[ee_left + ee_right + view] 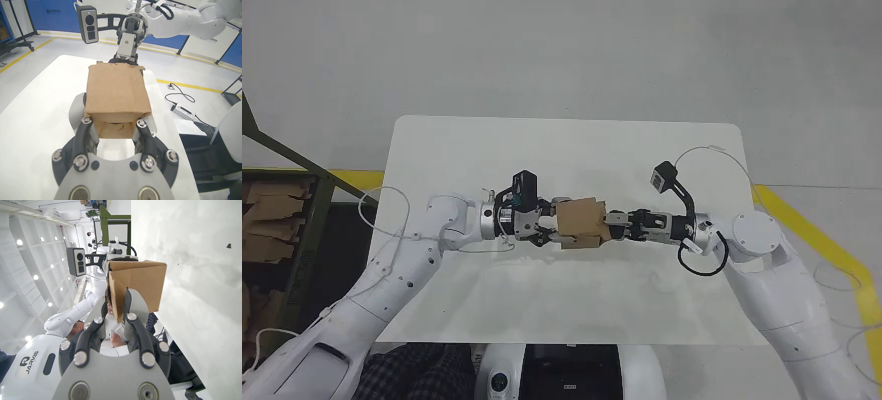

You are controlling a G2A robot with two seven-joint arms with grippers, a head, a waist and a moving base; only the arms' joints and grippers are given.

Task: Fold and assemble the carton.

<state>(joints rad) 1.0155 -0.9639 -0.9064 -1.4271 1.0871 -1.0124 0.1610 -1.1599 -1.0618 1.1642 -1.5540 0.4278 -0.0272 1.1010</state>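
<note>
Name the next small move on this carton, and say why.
Probably the right gripper should fold the flap between its fingers inward while the left gripper steadies the carton: that end looks open, with the flap's edge sticking out.

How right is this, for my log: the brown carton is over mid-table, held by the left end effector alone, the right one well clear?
Not well clear: the right end effector has its part-open fingers around a flap of the brown carton, at the end opposite the left end effector, as the right wrist view shows. The rest stands.
</note>
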